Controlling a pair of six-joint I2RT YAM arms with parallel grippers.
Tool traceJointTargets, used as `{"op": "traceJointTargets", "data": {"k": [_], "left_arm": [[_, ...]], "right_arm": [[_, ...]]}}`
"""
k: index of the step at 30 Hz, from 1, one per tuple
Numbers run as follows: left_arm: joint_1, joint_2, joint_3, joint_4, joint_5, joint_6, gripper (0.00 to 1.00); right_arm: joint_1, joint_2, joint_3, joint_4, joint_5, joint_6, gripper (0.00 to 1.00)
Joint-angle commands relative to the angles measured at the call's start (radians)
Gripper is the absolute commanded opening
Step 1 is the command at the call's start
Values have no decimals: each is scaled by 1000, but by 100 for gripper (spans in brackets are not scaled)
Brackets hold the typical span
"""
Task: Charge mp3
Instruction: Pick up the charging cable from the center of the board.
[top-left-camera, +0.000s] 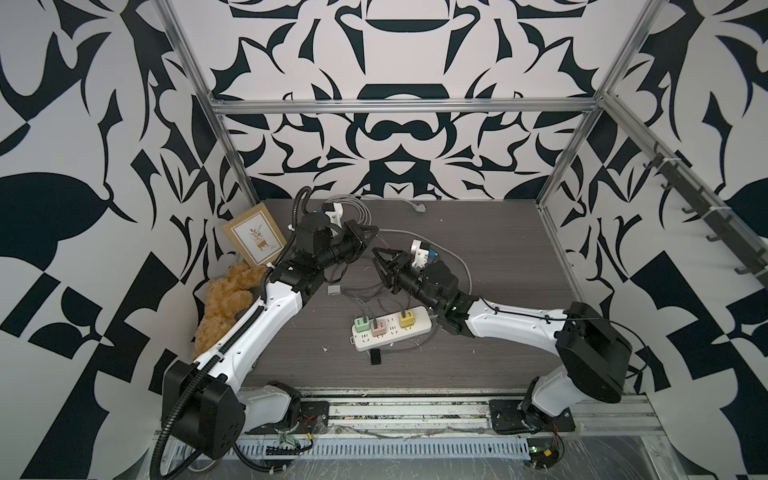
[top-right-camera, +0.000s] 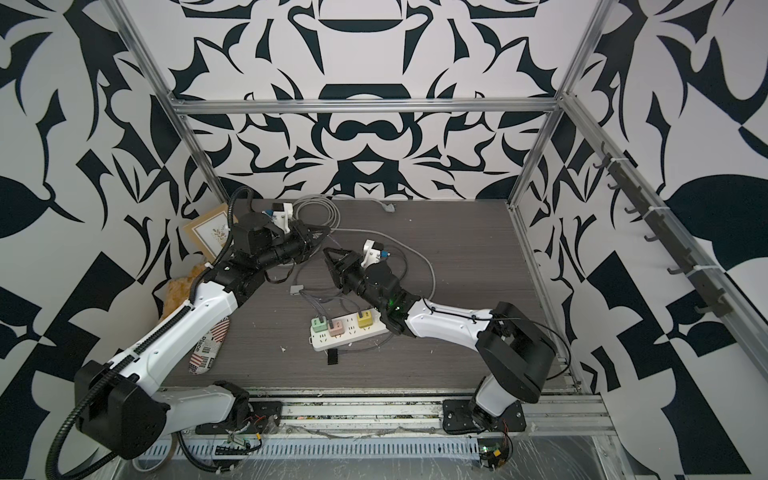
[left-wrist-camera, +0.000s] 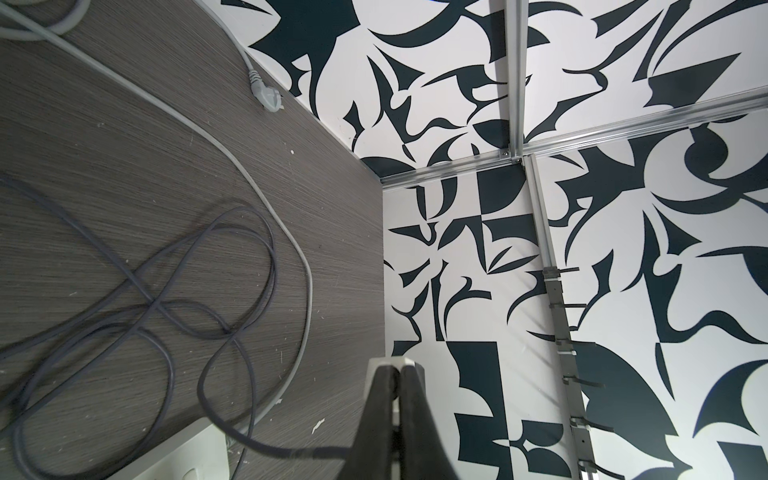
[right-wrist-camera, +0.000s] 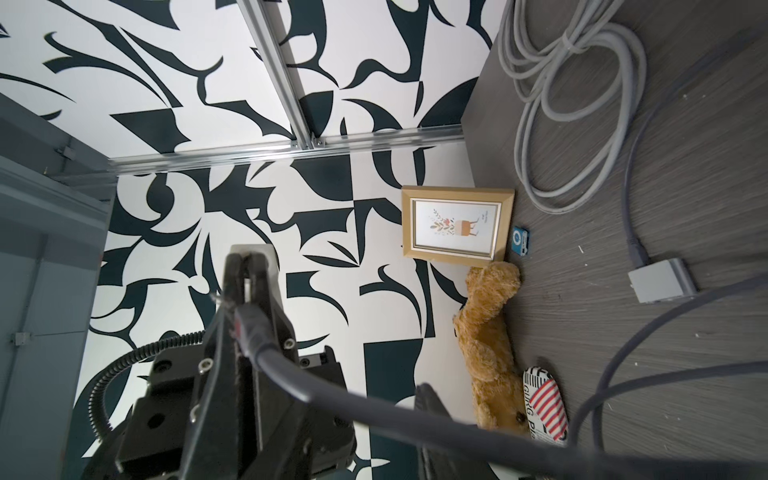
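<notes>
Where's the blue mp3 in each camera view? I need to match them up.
Top views: visible in neither.
Left wrist: not in it.
Right wrist: the mp3 sits on the table beside the picture frame, near the teddy bear.
Shared landmark: the coiled grey cable, in both top views and both wrist views.

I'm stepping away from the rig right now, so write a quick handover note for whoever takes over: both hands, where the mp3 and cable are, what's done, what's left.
Left hand: shut on the end of the dark cable.
Right hand: partly open beside that cable, gripping nothing I can see.
mp3: on the table beside the picture frame, visible only in the right wrist view, with nothing plugged in.
Done: the cable end is in hand.
Left: carry the plug to the mp3, probably steady the player with the free hand, and insert it.
</notes>
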Motion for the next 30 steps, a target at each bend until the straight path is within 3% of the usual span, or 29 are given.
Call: {"op": "traceJointTargets", "data": {"k": [1, 7, 30], "left_arm": [[-1, -23, -18, 7, -14, 0, 0], [-1, -22, -22, 1, -24, -4, 0], [-1, -52, -89, 32, -32, -42, 0]], "right_arm": [[-9, -1, 18, 133, 41, -34, 41], [-10, 22, 46, 164, -2, -46, 40], [-38, 25, 18, 228, 64, -95, 39]]}}
